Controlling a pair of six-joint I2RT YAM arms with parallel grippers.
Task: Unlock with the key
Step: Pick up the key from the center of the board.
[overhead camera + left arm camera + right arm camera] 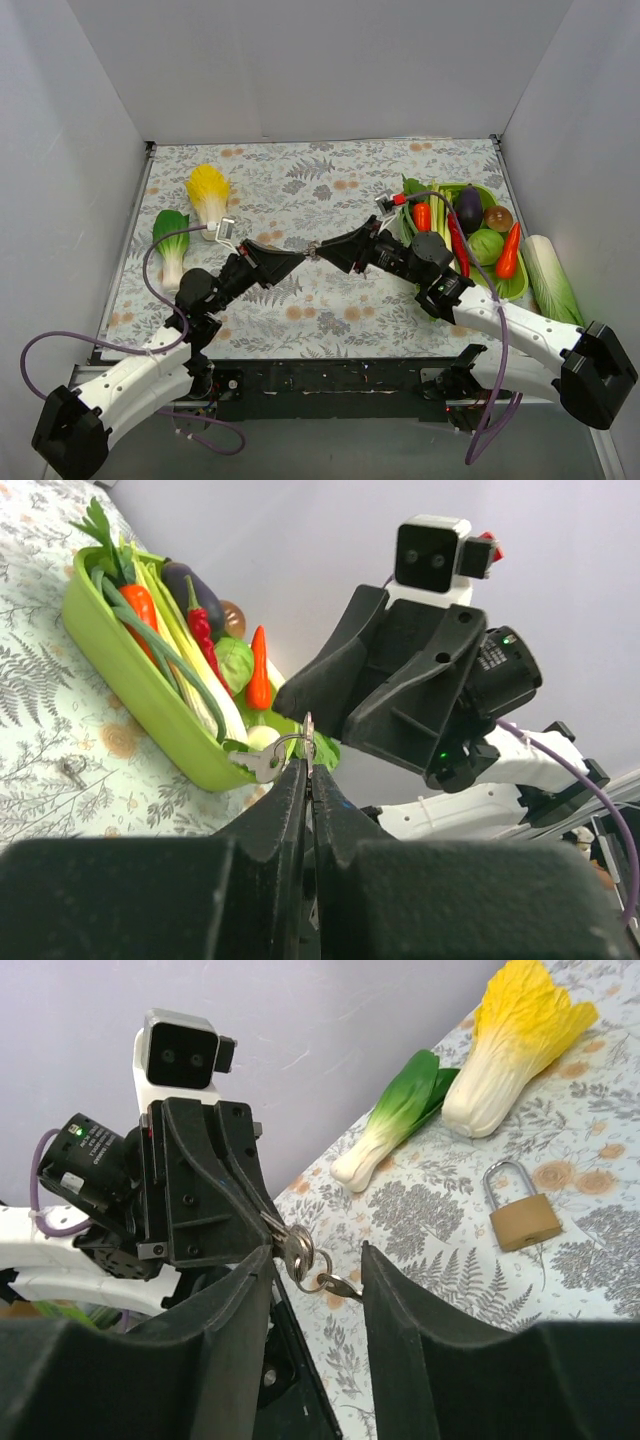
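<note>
My left gripper (303, 254) is shut on one silver key of a key bunch (313, 250) and holds it above the middle of the table. In the left wrist view (308, 765) the held key (309, 730) stands up from the pinched fingertips, and a second key (258, 764) hangs from the ring. My right gripper (326, 250) is open, its fingers on either side of the dangling keys (298, 1252) without closing on them (315, 1255). The brass padlock (525, 1218) lies flat on the table cloth, apart from both grippers; I cannot make it out in the top view.
A green tray (518, 291) of toy vegetables stands at the right, with a pale cabbage (551, 280) beside it. A yellow napa cabbage (208, 190) and a bok choy (170, 240) lie at the left. Grey walls enclose the table.
</note>
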